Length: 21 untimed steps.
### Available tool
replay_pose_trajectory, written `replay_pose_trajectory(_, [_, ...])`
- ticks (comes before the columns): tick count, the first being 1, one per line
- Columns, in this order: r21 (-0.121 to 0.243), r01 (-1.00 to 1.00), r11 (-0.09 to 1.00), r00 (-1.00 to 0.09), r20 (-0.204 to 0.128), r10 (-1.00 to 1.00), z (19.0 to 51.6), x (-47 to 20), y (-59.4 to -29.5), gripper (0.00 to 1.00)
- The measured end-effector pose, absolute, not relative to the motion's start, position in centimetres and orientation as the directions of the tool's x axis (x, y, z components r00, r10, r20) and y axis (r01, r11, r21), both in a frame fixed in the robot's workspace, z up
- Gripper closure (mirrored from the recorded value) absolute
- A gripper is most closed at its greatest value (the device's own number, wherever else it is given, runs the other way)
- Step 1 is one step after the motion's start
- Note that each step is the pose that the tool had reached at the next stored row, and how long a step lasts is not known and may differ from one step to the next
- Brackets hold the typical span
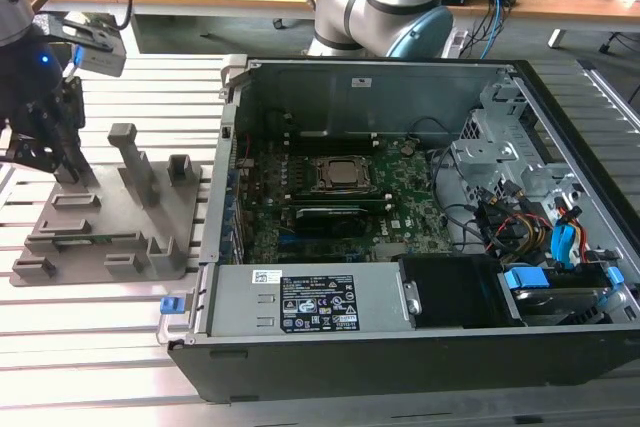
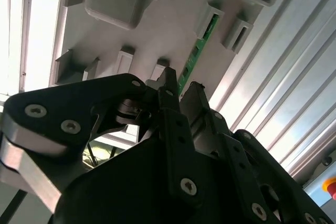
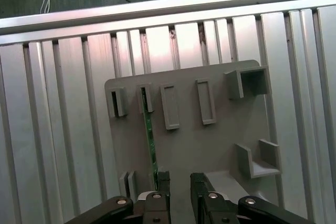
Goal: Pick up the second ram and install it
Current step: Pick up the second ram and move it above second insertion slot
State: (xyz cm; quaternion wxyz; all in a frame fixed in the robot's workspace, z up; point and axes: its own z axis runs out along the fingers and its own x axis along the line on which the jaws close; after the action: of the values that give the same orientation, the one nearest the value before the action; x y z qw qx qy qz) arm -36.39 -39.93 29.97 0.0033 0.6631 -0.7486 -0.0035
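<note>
Right now the tool hangs low over the grey holder tray. Its two black fingers stand apart by a narrow gap and are clamped on nothing.

Just ahead of the fingertips, in the first wrist view, the second ram stands on its long edge in the tray. It shows as a thin green line running away from the tool to a slotted post at its far end. The near end of the stick lies just beside one fingertip. In the second wrist view the stick seems to lead straight into the gap, so I judge the tool is lined up to straddle it. Whether a finger touches it I cannot tell.

The posts keep the stick upright, which leaves both flat faces free for the fingers to close on. Beyond the tray, further from the tool, lies the slatted metal desk.

Well off to the tool's side, in the exterior view, the open computer case lies with its motherboard facing up. That is where the stick belongs, and it has not been lifted yet.
</note>
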Motion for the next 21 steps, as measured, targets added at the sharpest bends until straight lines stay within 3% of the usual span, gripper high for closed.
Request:
replay_pose_trajectory(16, [0.01, -0.993, 0.121, -0.121, 0.0, -0.993, 28.1, -36.4, -40.0, 0.7])
replay_pose_trajectory(21, [0.009, -0.993, 0.12, -0.12, 0.0, -0.993, 27.0, -36.7, -41.7, 0.7])
